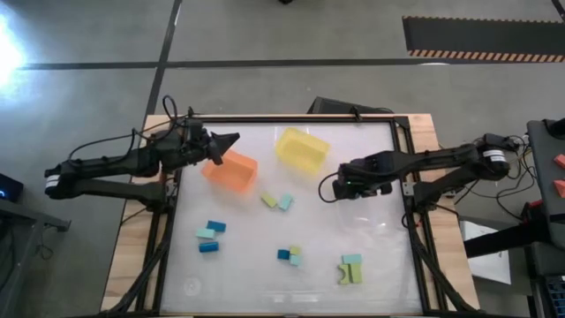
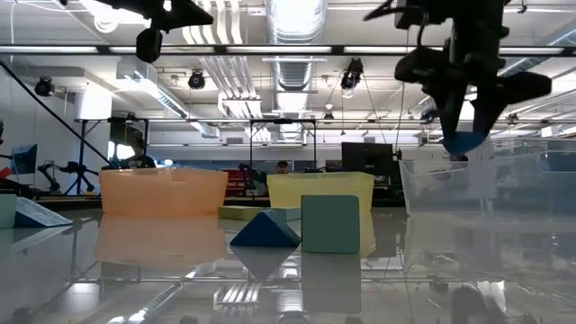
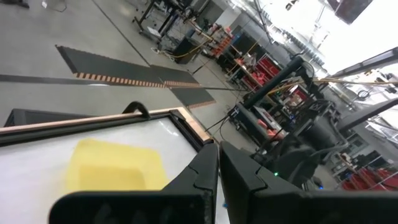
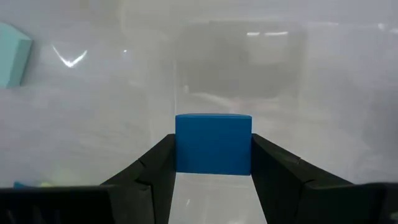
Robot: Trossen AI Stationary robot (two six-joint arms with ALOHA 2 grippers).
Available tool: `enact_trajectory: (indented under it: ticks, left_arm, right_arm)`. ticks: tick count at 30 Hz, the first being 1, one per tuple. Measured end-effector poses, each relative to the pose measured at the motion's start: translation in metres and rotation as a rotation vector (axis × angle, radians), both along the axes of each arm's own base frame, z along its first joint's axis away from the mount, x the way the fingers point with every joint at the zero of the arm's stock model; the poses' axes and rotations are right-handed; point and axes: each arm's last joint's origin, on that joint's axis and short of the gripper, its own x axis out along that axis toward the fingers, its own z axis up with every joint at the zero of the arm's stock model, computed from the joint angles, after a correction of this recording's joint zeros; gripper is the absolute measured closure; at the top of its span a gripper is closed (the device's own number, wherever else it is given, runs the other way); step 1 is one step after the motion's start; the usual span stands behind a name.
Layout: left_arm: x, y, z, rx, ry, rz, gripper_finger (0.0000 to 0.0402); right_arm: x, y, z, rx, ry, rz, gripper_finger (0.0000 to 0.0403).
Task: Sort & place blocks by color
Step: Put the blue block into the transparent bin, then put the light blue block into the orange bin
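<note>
Glossy white table point(image 1: 371, 265) holds scattered blocks point(image 1: 210, 235) under workshop ceiling lights point(image 2: 292, 22).

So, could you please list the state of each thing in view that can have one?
Right gripper: shut on blue block, held above the table.
Left gripper: shut, empty, over the orange bin.
Orange bin: upright, contents not visible.
Yellow bin: upright, contents not visible.
Clear bin: upright below the blue block.
Other blocks: loose on the table.
</note>
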Motion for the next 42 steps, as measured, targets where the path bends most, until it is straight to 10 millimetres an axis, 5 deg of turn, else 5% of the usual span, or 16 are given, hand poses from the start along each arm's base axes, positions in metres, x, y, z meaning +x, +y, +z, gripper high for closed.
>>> enact_trajectory:
  ticks: [21,31,42]
  left_arm:
    - [0.014,0.003,-0.001,0.005,-0.024,0.009,0.0402]
    - [0.013,0.002,-0.001,0.002,-0.023,0.008,0.0402]
    - [0.020,-0.011,0.009,-0.124,-0.089,-0.170,0.0402]
  right_arm:
    - [0.023,-0.003,-0.057,-0.061,0.110,0.080,0.0211]
    - [0.025,-0.003,-0.044,-0.064,0.063,0.104,0.0178]
    - [0.022,-0.003,0.008,-0.103,-0.112,0.195,0.0177]
